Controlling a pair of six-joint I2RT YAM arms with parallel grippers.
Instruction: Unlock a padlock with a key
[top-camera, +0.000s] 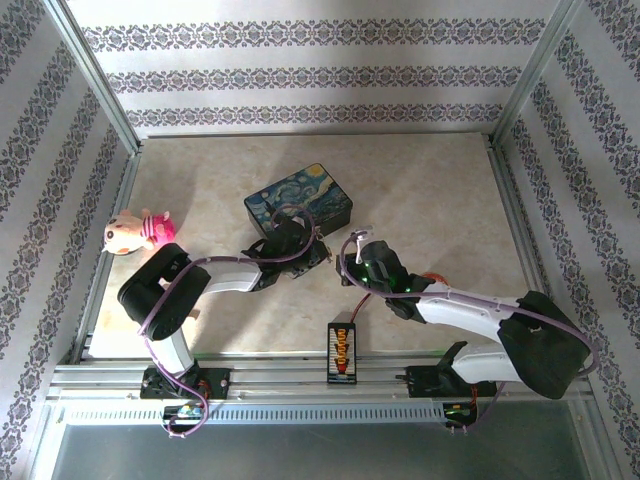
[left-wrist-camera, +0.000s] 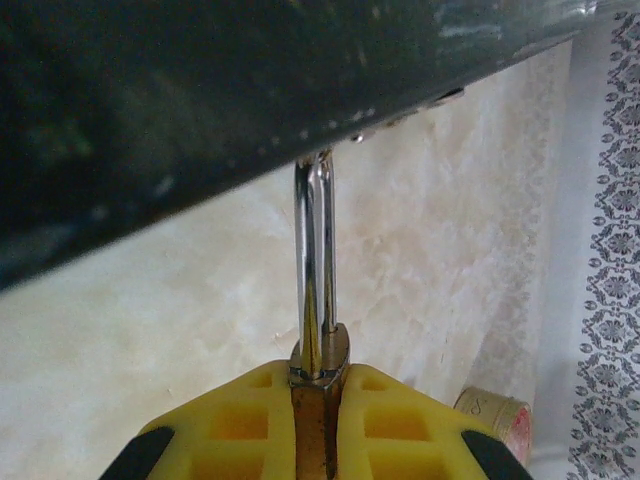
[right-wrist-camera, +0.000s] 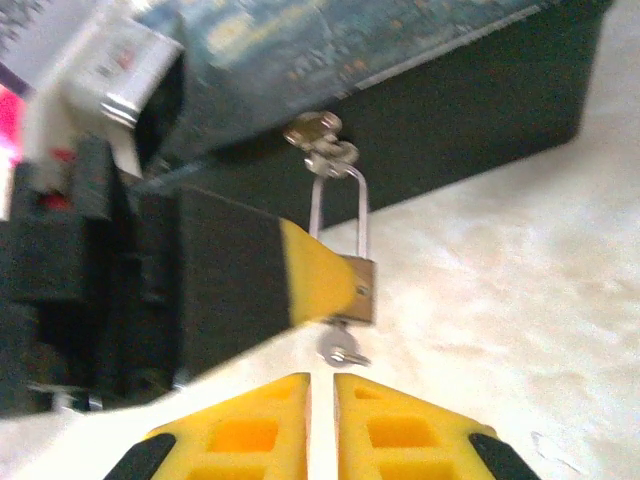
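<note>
The brass padlock (right-wrist-camera: 360, 290) hangs by its thin silver shackle (left-wrist-camera: 316, 250) from the clasp (right-wrist-camera: 318, 140) on the front of the dark-blue painted box (top-camera: 298, 200). My left gripper (left-wrist-camera: 318, 385) is shut on the padlock's body (left-wrist-camera: 320, 350), one yellow finger (right-wrist-camera: 315, 275) covering its left half. The small silvery key (right-wrist-camera: 340, 347) sticks out of the padlock's underside. Just below the key, my right gripper (right-wrist-camera: 322, 378) has its yellow fingers nearly together, a thin slit between them and nothing in it. Both grippers (top-camera: 300, 248) (top-camera: 352, 258) meet in front of the box.
A pink plush toy (top-camera: 140, 230) lies at the table's left edge. An orange connector board (top-camera: 341, 350) sits by the near rail between the arm bases. A small pale roll (left-wrist-camera: 495, 415) lies on the marble-patterned table to the right. Metal frame posts bound the table.
</note>
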